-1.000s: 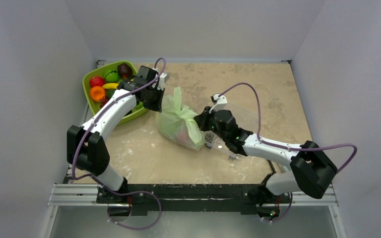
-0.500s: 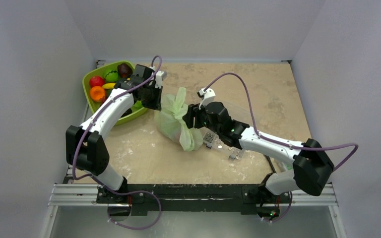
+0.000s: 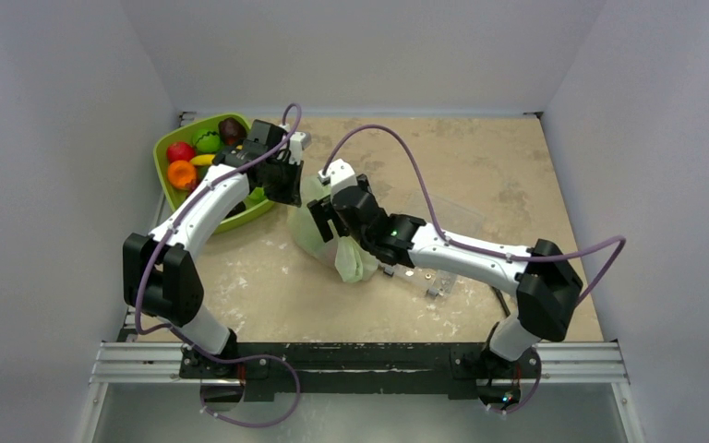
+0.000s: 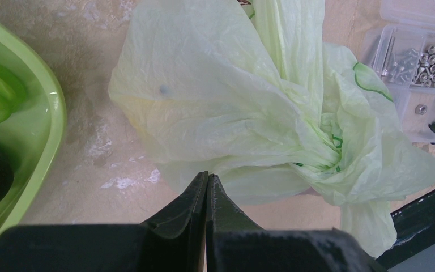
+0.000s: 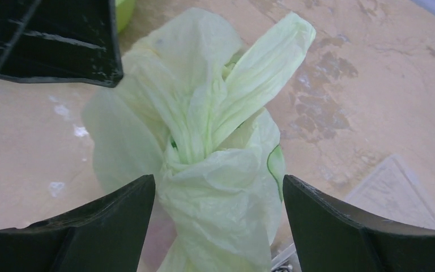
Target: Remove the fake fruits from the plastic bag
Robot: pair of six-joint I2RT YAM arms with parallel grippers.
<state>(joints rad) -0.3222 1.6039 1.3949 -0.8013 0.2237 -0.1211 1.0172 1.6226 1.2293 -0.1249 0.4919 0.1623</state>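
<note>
Plastic bag [image 3: 355, 261]: pale green and crinkled. It lies on the table [image 3: 480, 157] left of the middle, about halfway between the far and near edges. Its neck is tied in a knot [image 5: 190, 153], with two ears of film standing up from it.
Fake fruits [image 4: 147, 113]: shut inside the tied bag. Only a yellowish patch shows through the film in the left wrist view and a faint pink tint in the right wrist view, so their number cannot be told.
Left gripper [image 4: 207, 177]: fingers pressed together, tips right at a fold on the bag's side nearest the left edge. Whether film is caught between them cannot be told.
Right gripper [image 5: 218, 187]: fingers spread wide, one on each side of the knotted neck, not clamping it.
Green bowl [image 3: 168, 140]: in the far left corner, just beside the bag, holding several toy fruits.
Screw box [image 4: 419, 62]: clear, just beside the bag on the side toward the right edge.
</note>
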